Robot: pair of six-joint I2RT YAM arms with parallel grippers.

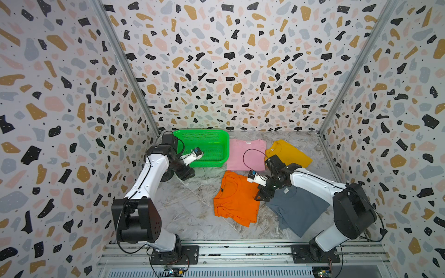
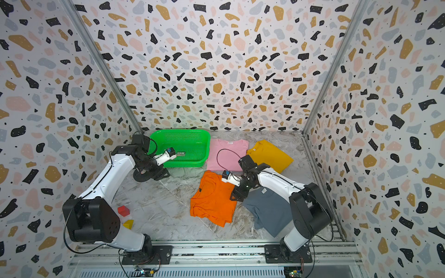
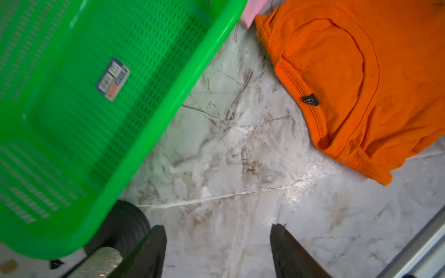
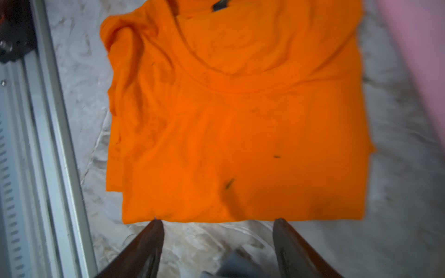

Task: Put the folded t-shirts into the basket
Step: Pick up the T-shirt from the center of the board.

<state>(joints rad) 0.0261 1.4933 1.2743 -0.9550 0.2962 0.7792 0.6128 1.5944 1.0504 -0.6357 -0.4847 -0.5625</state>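
The green basket [image 1: 201,131] [image 2: 179,131] [image 3: 166,125] stands at the back left, holding only a sticker [image 3: 112,79] on its floor. Four folded t-shirts lie on the marble table: pink [image 1: 245,154] beside the basket, mustard yellow [image 1: 289,152] at the back right, orange [image 1: 236,199] [image 4: 240,120] in the middle, slate grey [image 1: 298,211] at the front right. My left gripper [image 1: 185,172] [image 3: 218,228] hangs open and empty over bare table by the basket's near rim. My right gripper [image 1: 261,196] [image 4: 218,222] is open, its tips at the orange shirt's right edge, nothing between them.
A black round object [image 2: 141,175] [image 3: 125,223] lies under the left wrist by the basket's corner. A red block [image 2: 123,210] and a yellow block [image 2: 128,223] sit at the front left. Patterned walls enclose three sides; a metal rail [image 1: 240,250] runs along the front.
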